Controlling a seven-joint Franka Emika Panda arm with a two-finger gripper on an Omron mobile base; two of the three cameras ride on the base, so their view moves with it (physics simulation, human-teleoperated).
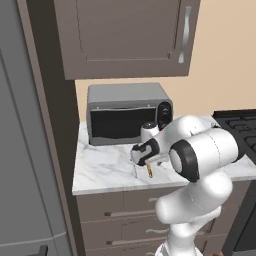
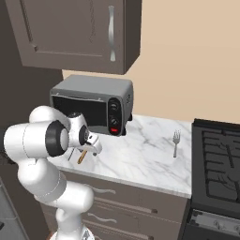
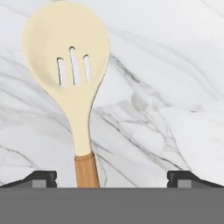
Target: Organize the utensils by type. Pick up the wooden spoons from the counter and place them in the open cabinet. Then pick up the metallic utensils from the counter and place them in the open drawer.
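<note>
Fingers: the two dark finger tips [image 3: 41, 178] stand spread wide at the bottom corners of the hand view, one on each side of the spoon's handle, touching nothing.
Gripper: the two-finger gripper [image 1: 145, 167] hangs low over the front part of the white marble counter with grey veins [image 1: 100, 170]; in the right base view the gripper [image 2: 89, 149] sits just in front of the oven's left half.
Spoon: a short wooden spoon with a pale cream slotted bowl and an orange-brown handle [image 3: 74, 83] lies flat on the marble, its handle running down between the spread tips and its bowl, cut by three slots, pointing away from the hand. A bit of the orange-brown handle [image 2: 81, 157] shows under the gripper in the right base view, and likewise in the left base view [image 1: 150, 172].
Fork: a small thin silvery-grey metal fork [image 2: 176, 142] lies on the counter well to the right of the gripper, near the stove, tines toward the wall.
Oven: a grey toaster oven with a dark glass door [image 1: 127, 112] stands at the back of the counter against the wall.
Stove: a black cooktop [image 2: 218, 159] adjoins the counter on the right.
Cabinet: a grey-brown wall cabinet with a silver handle [image 1: 125, 35] hangs above the oven, door shut.
Drawers: grey-brown drawer fronts [image 1: 120, 212] below the counter edge.
</note>
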